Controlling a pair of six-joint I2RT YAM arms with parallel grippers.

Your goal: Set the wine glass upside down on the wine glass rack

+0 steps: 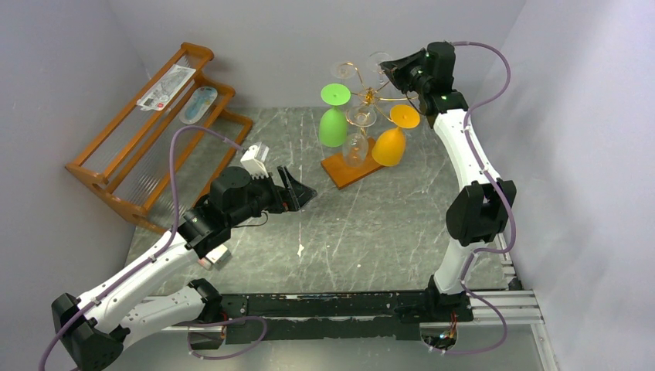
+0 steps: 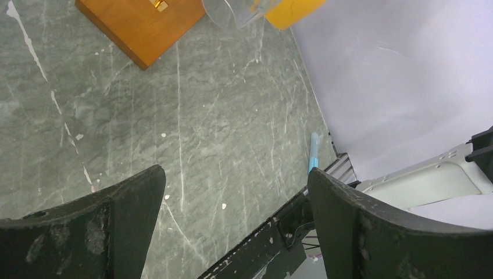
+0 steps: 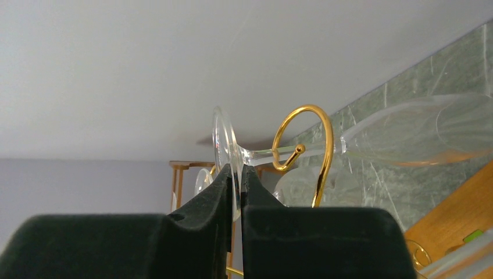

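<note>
The wine glass rack (image 1: pixel 369 94) is a gold wire stand on a brown wooden base (image 1: pixel 347 168) at the back of the table. My right gripper (image 1: pixel 395 73) is high beside the rack's top and shut on the foot of a clear wine glass (image 1: pixel 378 60). In the right wrist view the gripper (image 3: pixel 239 174) pinches the foot's rim (image 3: pixel 222 142), the stem lies in a gold curl (image 3: pixel 317 145), and the bowl (image 3: pixel 418 133) points away. My left gripper (image 1: pixel 297 193) is open and empty over the table, left of the rack; it also shows in the left wrist view (image 2: pixel 235 192).
A green glass (image 1: pixel 333 124), an orange glass (image 1: pixel 390 145) and a clear glass (image 1: pixel 355 148) hang upside down on the rack. A large orange-brown slatted shelf (image 1: pixel 151 139) holding packets stands at the left wall. Walls close in behind and on the right.
</note>
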